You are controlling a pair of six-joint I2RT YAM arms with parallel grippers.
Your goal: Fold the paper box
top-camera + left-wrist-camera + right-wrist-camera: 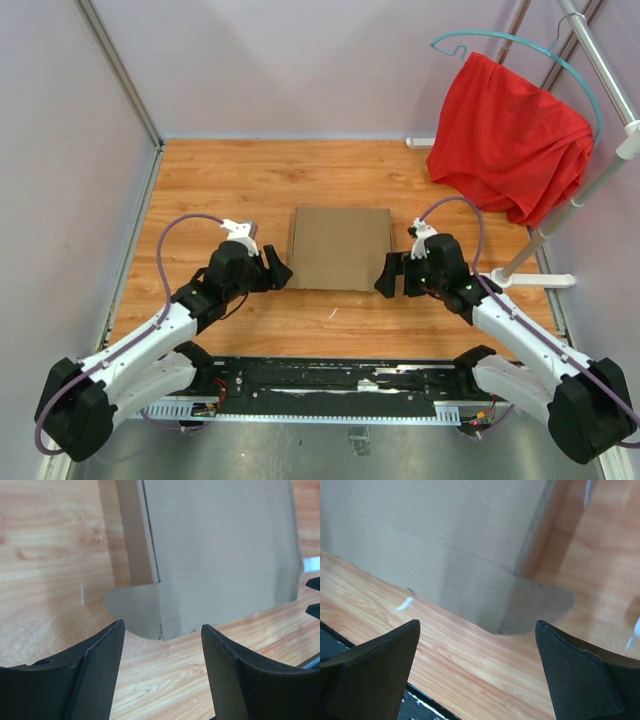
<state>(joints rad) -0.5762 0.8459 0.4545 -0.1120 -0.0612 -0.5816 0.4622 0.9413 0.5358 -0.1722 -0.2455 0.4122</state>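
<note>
1. Wooden table (pixel 200 180): it carries the paper box (pixel 340 247), with bare boards on every side of the box.
2. Paper box: plain brown cardboard, lying flat and closed-looking. It is roughly square from above. Its near edge faces the arm bases.
3. Red cloth (pixel 510 140): hangs on a teal hanger (pixel 520 45), beyond the box and to its right, well apart from it.
4. Left arm (pixel 150 345): reaches in from the near left toward the box's near-left corner.
5. Right arm (pixel 520 330): reaches in from the near right toward the box's near-right corner.
6. Left gripper (pixel 275 270): just beside the box's near-left corner. Its fingers are spread with nothing between them, so it is released. Whether a fingertip touches the cardboard cannot be told.
7. Right gripper (pixel 388 275): just beside the box's near-right corner. Its fingers are spread wide and it grasps nothing. Contact with the cardboard also cannot be told.
8. Rounded tab (pixel 132 610): in the left wrist view it sticks out flat from the box's corner onto the wood, ahead of the parted fingertips (pixel 117 630).
9. Matching tab (pixel 540 602): in the right wrist view it pokes out from the box's other near corner. That view is blurred.
</note>
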